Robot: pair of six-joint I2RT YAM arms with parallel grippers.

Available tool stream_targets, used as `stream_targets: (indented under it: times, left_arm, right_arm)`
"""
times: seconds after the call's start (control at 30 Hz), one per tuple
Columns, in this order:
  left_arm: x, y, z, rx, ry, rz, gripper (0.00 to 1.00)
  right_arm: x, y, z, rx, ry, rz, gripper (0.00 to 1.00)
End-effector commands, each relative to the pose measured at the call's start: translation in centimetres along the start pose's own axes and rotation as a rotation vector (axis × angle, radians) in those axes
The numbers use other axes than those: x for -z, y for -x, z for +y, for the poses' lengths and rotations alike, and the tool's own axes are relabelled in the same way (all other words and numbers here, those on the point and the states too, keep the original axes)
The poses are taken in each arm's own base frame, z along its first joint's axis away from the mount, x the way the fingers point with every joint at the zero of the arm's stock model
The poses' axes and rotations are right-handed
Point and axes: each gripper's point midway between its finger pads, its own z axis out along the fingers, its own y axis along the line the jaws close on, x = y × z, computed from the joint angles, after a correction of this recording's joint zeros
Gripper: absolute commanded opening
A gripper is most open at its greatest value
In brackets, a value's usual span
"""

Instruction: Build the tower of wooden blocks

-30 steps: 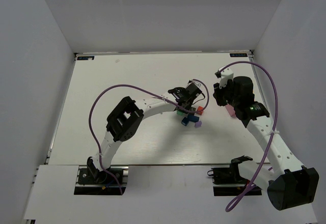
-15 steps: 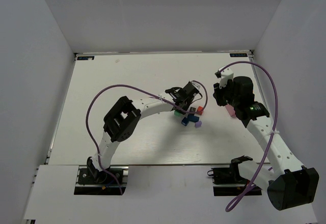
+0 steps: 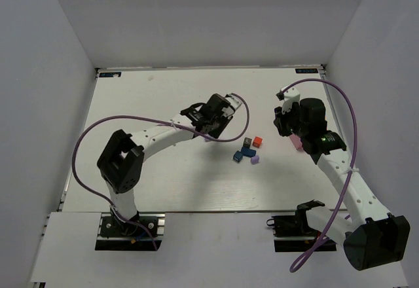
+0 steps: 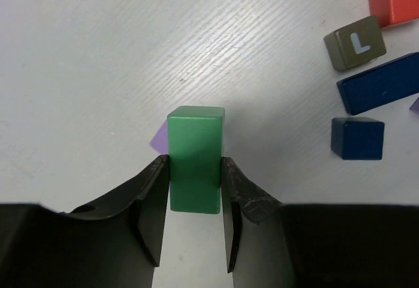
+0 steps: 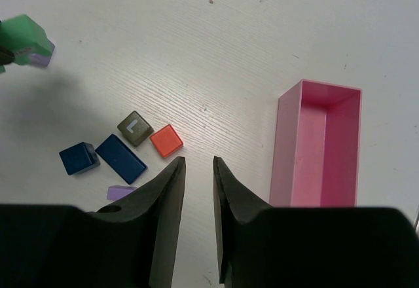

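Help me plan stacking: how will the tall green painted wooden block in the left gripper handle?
Probably rigid: the green painted wooden block shows no dent in the left gripper. Smooth paint may slip. Stood on end, it likely tips.

Left arm [image 3: 160, 141] stretched low toward centre, elbow bent, left pincer [image 4: 194, 170] clamped on a green block [image 4: 195, 147], right arm [image 3: 340, 170] raised at right, right pincer [image 5: 199, 165] slightly parted, facing down

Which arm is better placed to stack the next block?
Left. The left end effector is shut on the green block, right by a purple block. The right end effector is open and empty, beside the pink tray.
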Motion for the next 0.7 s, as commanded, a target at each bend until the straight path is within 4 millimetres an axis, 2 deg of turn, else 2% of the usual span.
stream_targets:
  times: [0.0, 0.17, 0.23, 0.27, 0.33, 0.37, 0.43, 0.5, 0.53, 0.57, 0.67]
  left_arm:
    - [2.2, 1.3, 2.2, -0.050, -0.007, -0.070, 0.03]
    - [2.9, -0.2, 4.8, -0.069, 0.009, -0.053, 0.03]
    - [2.9, -1.3, 6.1, -0.080, 0.025, -0.024, 0.03]
    - [3.3, -1.1, 6.8, -0.082, 0.045, -0.032, 0.02]
    - [3.3, -2.3, 7.6, -0.106, 0.054, -0.005, 0.02]
    - [3.9, -1.9, 8.1, -0.105, 0.048, -0.025, 0.01]
    - [4.0, -2.6, 8.2, -0.146, 0.024, -0.033, 0.01]
    - [4.7, -2.1, 8.3, -0.160, 0.009, -0.074, 0.01]
    - [4.3, -2.7, 8.5, -0.184, 0.002, -0.068, 0.01]
    - [4.6, -2.2, 8.9, -0.190, 0.006, -0.092, 0.01]
    - [3.9, -3.3, 9.2, -0.228, -0.021, -0.051, 0.01]
  right_arm:
    - [0.4, 1.1, 0.0, 0.000, 0.000, -0.050, 0.30]
    - [0.5, 1.0, -0.1, 0.000, 0.000, -0.052, 0.30]
    - [0.4, 1.1, 0.0, 0.002, 0.003, -0.052, 0.30]
    - [0.4, 0.9, 0.1, 0.003, 0.007, -0.048, 0.30]
    - [0.4, 1.0, 0.1, 0.004, 0.006, -0.051, 0.30]
    - [0.6, 1.3, 0.1, 0.005, 0.007, -0.059, 0.30]
    - [0.6, 1.3, 0.2, 0.008, 0.011, -0.058, 0.30]
    - [0.6, 1.2, 0.2, 0.006, 0.013, -0.057, 0.30]
    - [0.6, 1.3, 0.2, 0.006, 0.012, -0.062, 0.30]
    - [0.6, 1.2, 0.2, 0.006, 0.014, -0.059, 0.30]
    - [0.7, 1.3, 0.3, 0.008, 0.016, -0.063, 0.30]
